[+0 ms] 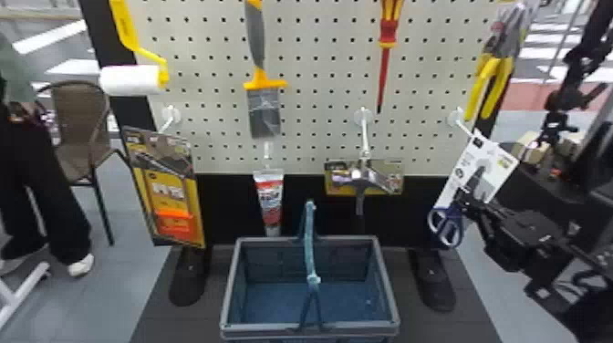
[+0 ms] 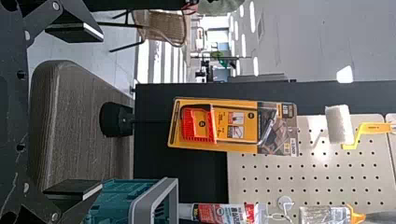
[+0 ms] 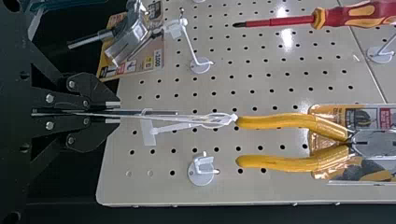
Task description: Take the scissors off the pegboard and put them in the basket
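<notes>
The scissors with dark blue loop handles, on a flat white card, are held by the right gripper near the low right part of the tall, pale board full of little holes. The card is tipped, its top to the right, the handles at the bottom. It cannot be told if it is hooked. Below the board, the blue-green basket with a grey rim is set upright, its handle raised.

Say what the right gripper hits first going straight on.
Past the scissors pack in its jaws, probably the pegboard; depth is unclear, so the white hook could come first.
</notes>
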